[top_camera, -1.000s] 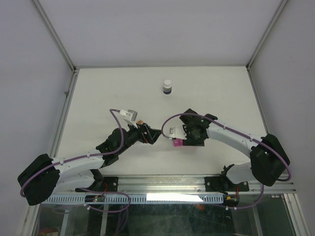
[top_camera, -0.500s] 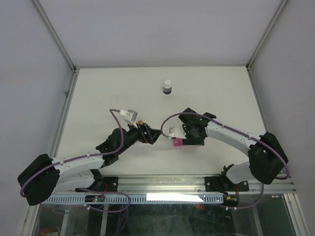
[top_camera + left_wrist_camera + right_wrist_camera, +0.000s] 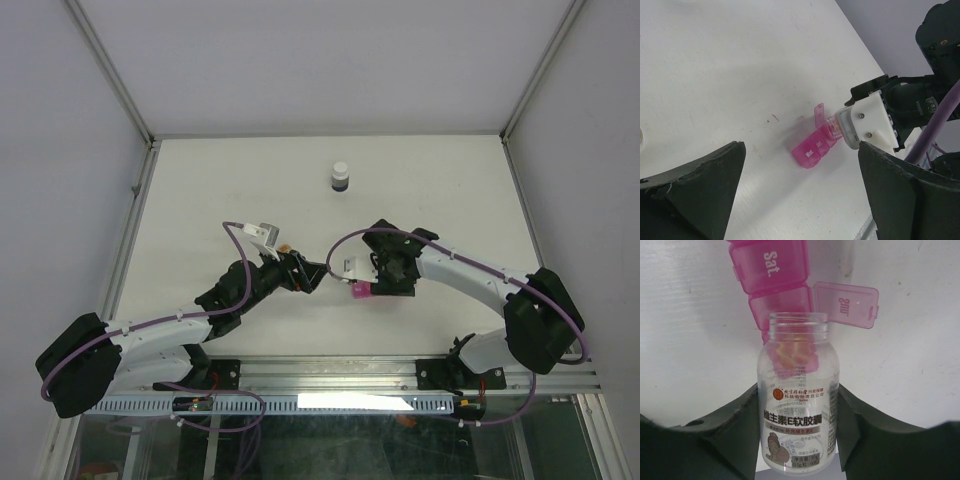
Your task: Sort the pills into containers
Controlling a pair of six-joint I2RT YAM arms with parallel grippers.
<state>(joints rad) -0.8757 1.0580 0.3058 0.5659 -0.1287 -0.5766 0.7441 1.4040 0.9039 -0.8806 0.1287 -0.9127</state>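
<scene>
The pink pill-organizer strip (image 3: 358,291) lies on the white table between the two arms. It also shows in the left wrist view (image 3: 815,147) and the right wrist view (image 3: 775,270). One lid (image 3: 845,304) stands open. My right gripper (image 3: 797,390) is shut on an uncapped clear vial (image 3: 797,415). The vial is tipped with its mouth at the open compartment, and yellow pills (image 3: 795,354) sit near its neck. My left gripper (image 3: 801,160) is open and empty, just left of the strip (image 3: 312,277).
A dark bottle with a white cap (image 3: 341,177) stands at the back middle of the table. A small orange thing (image 3: 285,247) lies by the left wrist. Metal frame rails (image 3: 130,220) run along the table's sides.
The right wrist has stayed practically still with the vial. The left arm has not moved.
</scene>
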